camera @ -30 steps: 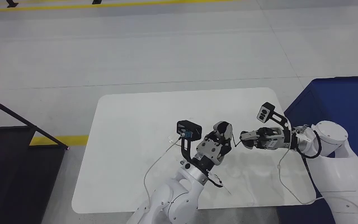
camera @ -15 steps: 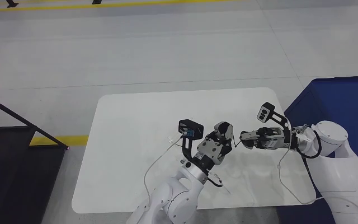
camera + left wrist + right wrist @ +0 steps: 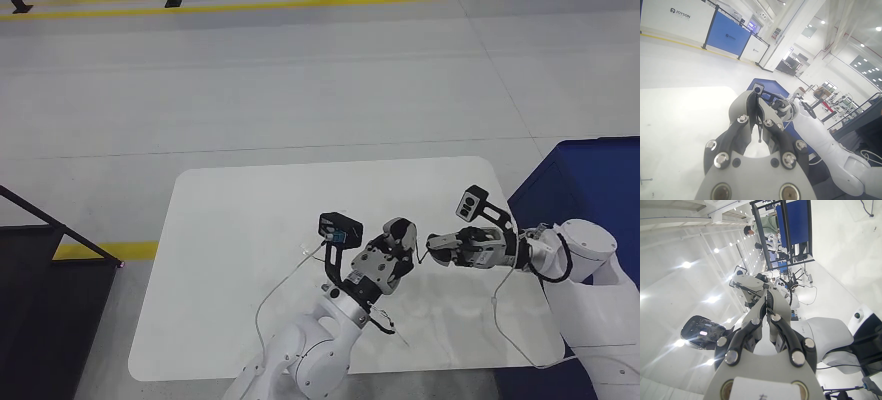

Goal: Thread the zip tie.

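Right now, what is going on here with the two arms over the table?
The robot holds a thin black zip tie in the air above the white table. The left gripper is shut on the zip tie, with one end hanging free. The right gripper faces it at close range and is also shut, apparently on the other end. Whether the tie is threaded cannot be told.

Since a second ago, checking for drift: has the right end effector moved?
Yes: the right end effector crept slightly inward from the right edge of the table.
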